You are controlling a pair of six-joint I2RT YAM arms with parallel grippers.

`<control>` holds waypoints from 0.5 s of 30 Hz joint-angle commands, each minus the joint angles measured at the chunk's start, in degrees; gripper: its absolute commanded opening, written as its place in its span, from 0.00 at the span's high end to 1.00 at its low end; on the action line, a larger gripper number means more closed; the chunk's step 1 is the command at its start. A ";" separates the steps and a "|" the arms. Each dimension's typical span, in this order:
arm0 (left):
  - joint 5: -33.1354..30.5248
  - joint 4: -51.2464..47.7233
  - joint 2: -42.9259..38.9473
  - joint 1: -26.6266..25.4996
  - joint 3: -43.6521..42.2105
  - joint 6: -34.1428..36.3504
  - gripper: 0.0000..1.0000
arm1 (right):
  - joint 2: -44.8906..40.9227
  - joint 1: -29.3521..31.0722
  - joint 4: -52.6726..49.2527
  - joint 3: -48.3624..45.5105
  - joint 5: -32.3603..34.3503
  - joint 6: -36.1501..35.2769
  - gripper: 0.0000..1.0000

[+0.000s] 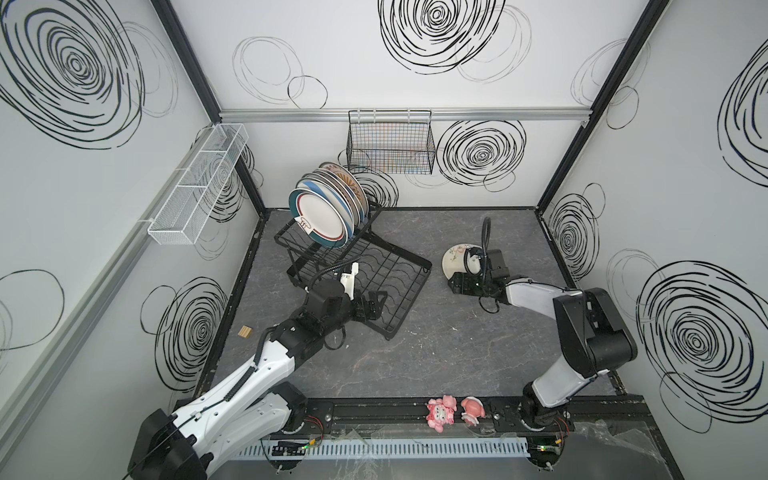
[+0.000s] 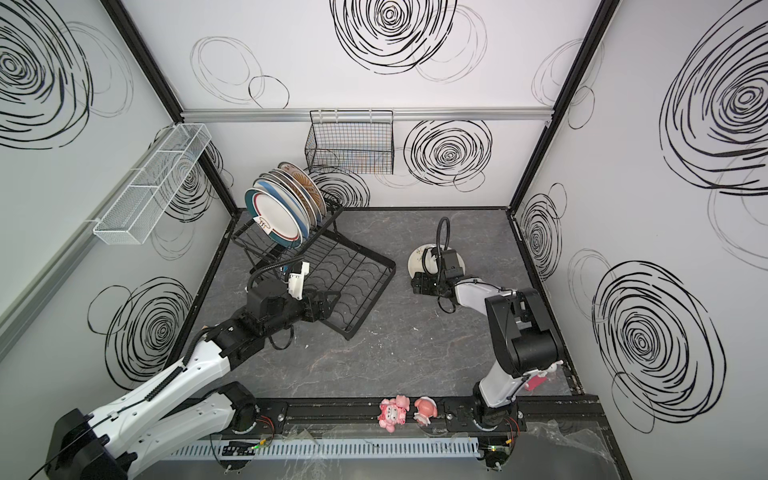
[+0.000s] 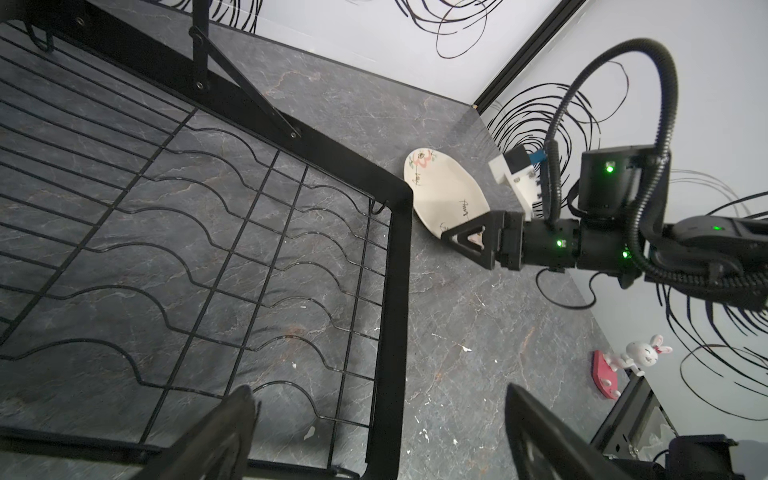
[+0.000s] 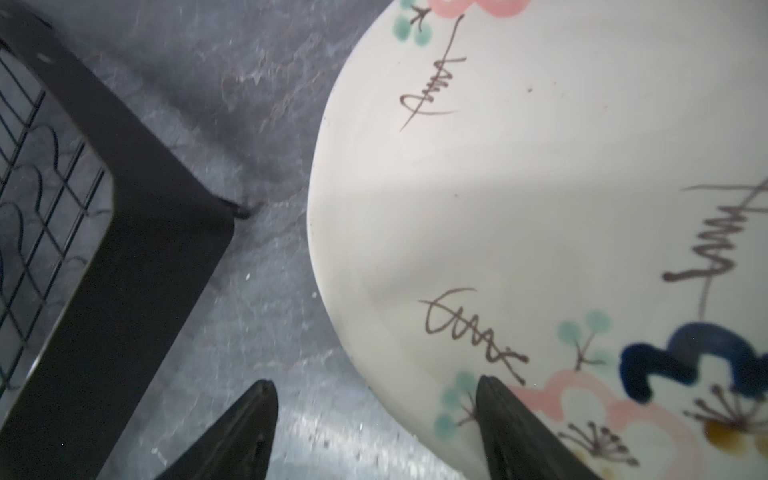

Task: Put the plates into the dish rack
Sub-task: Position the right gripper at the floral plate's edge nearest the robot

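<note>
The right gripper (image 4: 374,384) has its jaws apart, astride the rim of the flowered plate (image 4: 519,208) lying on the table (image 4: 257,124).

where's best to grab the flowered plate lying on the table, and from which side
Its rim: the flowered plate lies flat on the table, so only the edge can be pinched. Probably come from the side nearest the right gripper, open there, one finger over the face, one outside the rim.

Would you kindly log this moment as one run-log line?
right pincer: open, astride floral plate rim | left pincer: open, empty, over dish rack edge | other plates: racked, leaning
</note>
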 commanded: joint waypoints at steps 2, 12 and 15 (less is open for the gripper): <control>0.52 1.88 0.29 0.64 2.22 1.93 0.04 | -8.13 -1.12 -5.63 -4.99 0.29 2.70 0.20; 2.54 3.64 1.63 1.40 0.99 1.73 0.04 | -31.87 -7.17 -3.05 -17.45 0.08 15.63 0.22; 2.50 4.27 1.09 1.65 0.04 1.41 0.04 | -38.03 -8.62 1.86 -23.15 1.46 18.49 0.22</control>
